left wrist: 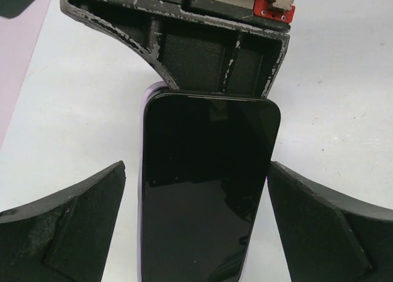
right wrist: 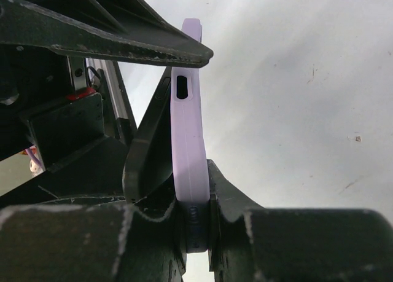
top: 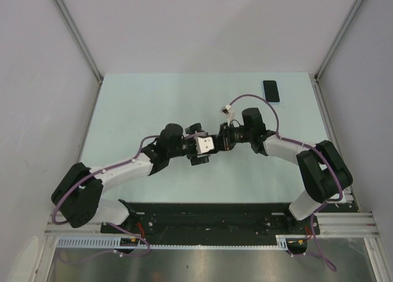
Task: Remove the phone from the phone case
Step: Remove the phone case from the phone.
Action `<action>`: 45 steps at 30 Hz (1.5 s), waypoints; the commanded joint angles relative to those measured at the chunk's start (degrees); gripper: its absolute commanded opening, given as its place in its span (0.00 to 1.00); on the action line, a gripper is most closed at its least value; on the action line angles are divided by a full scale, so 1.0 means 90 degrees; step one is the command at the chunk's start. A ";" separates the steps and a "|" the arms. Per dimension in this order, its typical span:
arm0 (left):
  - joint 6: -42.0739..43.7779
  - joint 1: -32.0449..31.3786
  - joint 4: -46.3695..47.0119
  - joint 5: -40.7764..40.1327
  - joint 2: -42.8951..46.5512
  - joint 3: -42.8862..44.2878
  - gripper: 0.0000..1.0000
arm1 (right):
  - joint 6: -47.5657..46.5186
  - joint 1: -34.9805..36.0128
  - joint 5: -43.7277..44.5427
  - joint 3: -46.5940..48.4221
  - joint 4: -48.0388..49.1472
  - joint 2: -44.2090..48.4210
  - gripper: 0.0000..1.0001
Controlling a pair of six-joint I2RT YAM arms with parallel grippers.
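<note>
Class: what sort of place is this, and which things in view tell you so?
Probably a robotics lab work cell: plain grey partition walls on aluminium posts enclose a pale green tabletop, with two white-and-black robot arms bolted to a black base plate.

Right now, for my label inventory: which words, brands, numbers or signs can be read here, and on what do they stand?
None readable.
The black glass phone in its lilac soft case: screen dark, no print.
The white block on the left wrist: dark specks, too small to read.
</note>
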State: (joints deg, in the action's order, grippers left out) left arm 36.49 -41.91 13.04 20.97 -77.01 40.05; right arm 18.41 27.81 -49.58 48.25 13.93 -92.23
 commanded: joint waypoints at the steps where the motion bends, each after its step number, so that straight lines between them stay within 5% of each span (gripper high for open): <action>1: -0.0021 -0.0109 0.0319 -0.0221 -0.0105 0.0296 1.00 | 0.0161 0.0025 -0.0243 0.0323 0.0395 0.0364 0.00; 13: -0.0051 -0.0246 0.0358 -0.0318 -0.0212 0.0276 0.99 | 0.0366 -0.0004 -0.0301 0.0323 0.0493 0.0394 0.00; 16: -0.0051 -0.0275 0.0358 -0.0309 -0.0232 0.0276 0.92 | 0.0395 -0.0014 -0.0321 0.0323 0.0512 0.0394 0.00; 21: -0.0051 -0.0314 0.0358 -0.0279 -0.0281 0.0286 0.62 | 0.0424 -0.0044 -0.0301 0.0322 0.0522 0.0374 0.00; 24: -0.0080 -0.0324 0.0358 -0.0270 -0.0291 0.0296 0.56 | 0.0405 -0.0083 -0.0282 0.0313 0.0512 0.0355 0.00; 45: -0.1154 0.0067 0.0661 0.0746 0.0246 0.0189 0.47 | 0.0307 -0.0708 -0.0428 0.0303 0.0649 -0.0114 0.00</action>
State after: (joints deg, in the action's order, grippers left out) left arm 30.06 -42.30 16.69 22.22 -79.00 40.86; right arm 21.85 24.16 -55.59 48.40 15.70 -92.47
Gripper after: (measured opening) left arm 0.756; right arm 0.168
